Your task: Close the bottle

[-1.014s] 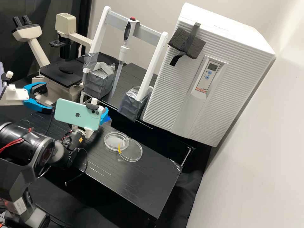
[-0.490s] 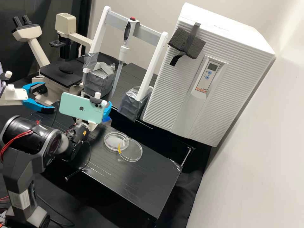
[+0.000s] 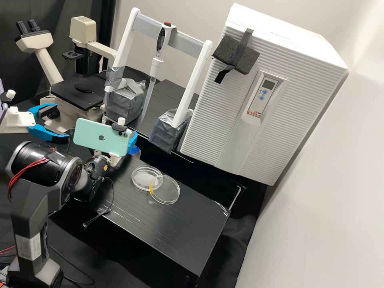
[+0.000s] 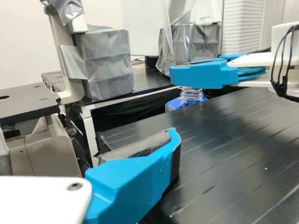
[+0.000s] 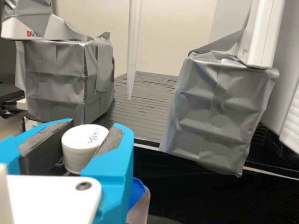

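The bottle point(image 4: 190, 96) stands in the gap behind the black bench point(image 3: 180, 228), just in front of the stand point(image 3: 172, 38), roughly between its two grey-taped feet, upright, with its clear threaded neck showing above a blue label. Straight over that neck, also in front of the stand, hangs the right gripper point(image 3: 133, 140), its blue fingers pinching a white cap point(image 5: 84, 145) between their grey pads. Whether the cap touches the neck cannot be told. A mint-green phone point(image 3: 102, 138) rides on this arm's wrist, on the side away from the stand. The left gripper point(image 3: 54, 122) sits off to the stand's left and farther forward, well apart from the bottle, with its two fingers spread and nothing between them. A pipette point(image 3: 156, 68) hangs tip-down from the stand's crossbar. Two clear dishes point(image 3: 156, 183) lie overlapping on the bench in front of the stand. A microscope point(image 3: 76, 92) stands to the stand's left and a ribbed white machine point(image 3: 256, 92) to its right.
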### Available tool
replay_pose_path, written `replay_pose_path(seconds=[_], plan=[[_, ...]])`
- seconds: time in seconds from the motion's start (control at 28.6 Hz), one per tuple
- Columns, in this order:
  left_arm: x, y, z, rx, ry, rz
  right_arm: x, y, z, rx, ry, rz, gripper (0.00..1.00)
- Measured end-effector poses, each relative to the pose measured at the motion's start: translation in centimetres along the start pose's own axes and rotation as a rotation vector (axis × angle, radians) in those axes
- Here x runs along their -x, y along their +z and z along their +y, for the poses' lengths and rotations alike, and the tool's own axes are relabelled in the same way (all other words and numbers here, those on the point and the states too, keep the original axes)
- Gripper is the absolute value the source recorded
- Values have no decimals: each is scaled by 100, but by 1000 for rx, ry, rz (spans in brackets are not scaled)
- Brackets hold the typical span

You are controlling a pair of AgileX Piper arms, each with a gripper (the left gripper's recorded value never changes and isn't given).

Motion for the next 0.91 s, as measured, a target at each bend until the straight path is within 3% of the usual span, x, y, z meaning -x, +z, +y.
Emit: replay_pose_path(seconds=[0.91], plan=[[-1,5,-1,0,0,-2,29,76,16,-2,15,-23,0]])
